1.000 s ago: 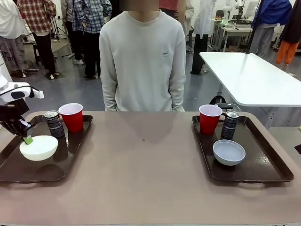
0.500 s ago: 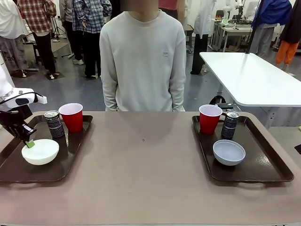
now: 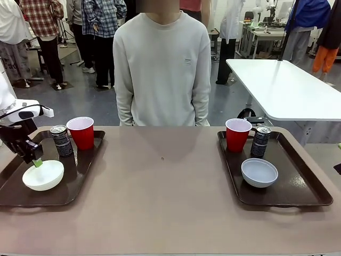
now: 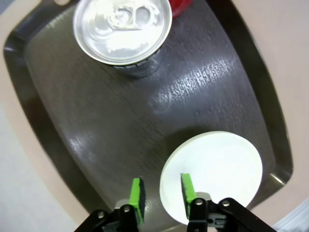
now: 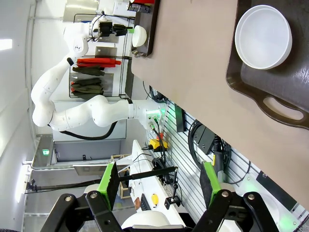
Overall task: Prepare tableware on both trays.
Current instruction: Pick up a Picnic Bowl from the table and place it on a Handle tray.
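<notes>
Tableware is set out on both trays in front of you. On the left tray (image 3: 80,184) a white bowl (image 3: 42,175) lies at the near left, with a dark can (image 3: 62,141) and a red cup (image 3: 81,133) side by side at the far edge. Your left gripper (image 4: 161,194) has its jaws partly open around the bowl's rim, one green pad inside the rim and one outside; in the front view its fingers (image 3: 36,161) meet the bowl's far edge. The right tray (image 3: 303,186) holds a second red cup (image 3: 237,134) and can (image 3: 260,141) at its far end, with a white bowl (image 3: 259,172) nearer you. Your right gripper (image 5: 159,181) hangs off the table's edge, jaws wide apart, holding nothing. A person (image 3: 162,69) stands at the far side.
</notes>
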Motion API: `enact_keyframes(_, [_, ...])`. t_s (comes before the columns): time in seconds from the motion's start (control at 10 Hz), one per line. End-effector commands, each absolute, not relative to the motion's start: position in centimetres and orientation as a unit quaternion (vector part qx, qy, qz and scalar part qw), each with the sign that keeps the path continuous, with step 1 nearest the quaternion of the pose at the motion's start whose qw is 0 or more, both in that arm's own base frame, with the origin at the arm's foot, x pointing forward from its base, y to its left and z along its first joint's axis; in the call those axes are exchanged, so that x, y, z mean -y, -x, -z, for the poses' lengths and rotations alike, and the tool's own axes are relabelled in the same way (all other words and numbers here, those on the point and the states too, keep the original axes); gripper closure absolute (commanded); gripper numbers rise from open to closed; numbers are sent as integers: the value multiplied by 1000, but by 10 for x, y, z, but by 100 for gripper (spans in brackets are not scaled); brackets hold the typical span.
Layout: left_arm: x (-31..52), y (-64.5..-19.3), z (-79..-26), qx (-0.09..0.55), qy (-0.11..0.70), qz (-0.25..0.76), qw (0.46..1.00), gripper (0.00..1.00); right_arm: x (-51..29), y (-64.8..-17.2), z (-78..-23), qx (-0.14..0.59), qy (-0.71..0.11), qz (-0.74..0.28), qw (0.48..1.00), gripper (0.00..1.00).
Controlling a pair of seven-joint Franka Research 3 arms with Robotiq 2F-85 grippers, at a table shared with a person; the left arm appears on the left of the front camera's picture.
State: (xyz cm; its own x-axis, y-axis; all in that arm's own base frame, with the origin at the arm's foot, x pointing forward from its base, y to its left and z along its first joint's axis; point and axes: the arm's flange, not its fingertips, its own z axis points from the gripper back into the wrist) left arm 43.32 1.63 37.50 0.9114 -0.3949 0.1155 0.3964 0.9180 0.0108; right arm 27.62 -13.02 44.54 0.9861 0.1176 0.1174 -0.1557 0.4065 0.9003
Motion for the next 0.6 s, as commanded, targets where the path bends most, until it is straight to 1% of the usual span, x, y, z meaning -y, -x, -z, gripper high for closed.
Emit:
enact_keyframes(0.0, [-12, -431, -393, 74, -29, 184, 980, 54, 129, -275, -447, 14, -542, -75, 837, 12])
enact_keyframes(0.1, [-8, -431, -402, 73, -25, 176, 981, 46, 129, -275, -447, 14, -542, -75, 837, 12])
enact_keyframes(0.2, [-2, -429, -413, 74, -18, 172, 982, 34, 129, -275, -447, 14, -542, -75, 837, 12])
enact_keyframes(0.5, [21, -414, -450, 73, 21, 172, 982, 6, 129, -275, -447, 14, -542, -75, 837, 12])
